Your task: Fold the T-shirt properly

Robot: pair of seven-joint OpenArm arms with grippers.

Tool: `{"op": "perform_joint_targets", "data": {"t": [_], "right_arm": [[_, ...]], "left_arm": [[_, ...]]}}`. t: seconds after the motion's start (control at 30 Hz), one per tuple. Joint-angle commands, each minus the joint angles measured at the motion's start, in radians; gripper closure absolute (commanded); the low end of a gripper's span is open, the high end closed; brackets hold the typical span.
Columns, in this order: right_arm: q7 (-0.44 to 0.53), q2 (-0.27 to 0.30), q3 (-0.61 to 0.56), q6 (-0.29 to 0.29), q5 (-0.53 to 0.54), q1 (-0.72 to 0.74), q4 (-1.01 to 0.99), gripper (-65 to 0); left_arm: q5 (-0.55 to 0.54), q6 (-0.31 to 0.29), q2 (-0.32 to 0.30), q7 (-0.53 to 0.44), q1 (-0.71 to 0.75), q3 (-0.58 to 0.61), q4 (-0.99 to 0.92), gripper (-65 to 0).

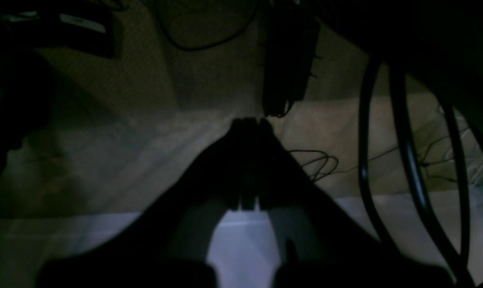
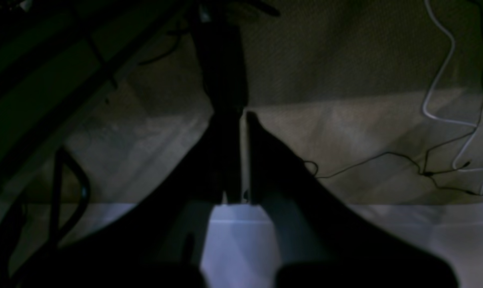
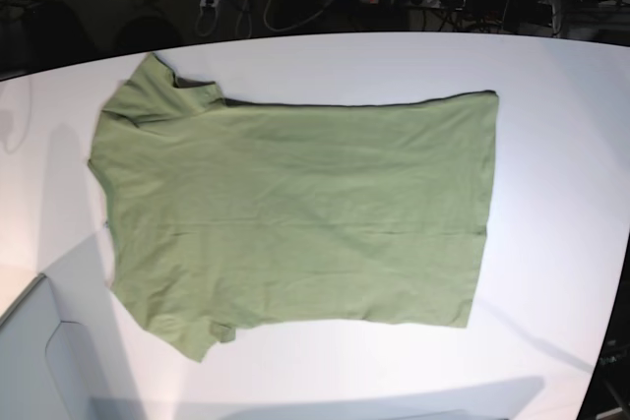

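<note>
T-shirt (image 3: pixel 295 209) lying spread flat on the white surface (image 3: pixel 551 145), neither arm touching it.
Collar end is pointing toward the base view's left, hem toward its right; both sleeves are lying out flat. Left gripper (image 1: pixel 247 122) and right gripper (image 2: pixel 241 116) are hanging off the surface edge over carpeted floor (image 1: pixel 117 132), jaws closed together, gripping nothing.

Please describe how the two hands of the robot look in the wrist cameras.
Both appear as dark, nearly black silhouettes. The left hand has two broad fingers tapering to blunt tips. The right hand has the same tapered shape. Thick black cables run beside the left one. No markings are visible.
</note>
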Motion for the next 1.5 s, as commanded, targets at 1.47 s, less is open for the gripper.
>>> {"op": "perform_joint_targets", "data": {"t": [1.47], "right_arm": [[-0.22,0.026,-0.002,0.024,-0.002,-0.22,0.466,-0.1]], "left_arm": [[-0.002,-0.005,0.04,0.005,0.074,-0.003,0.132,-0.1]]}}
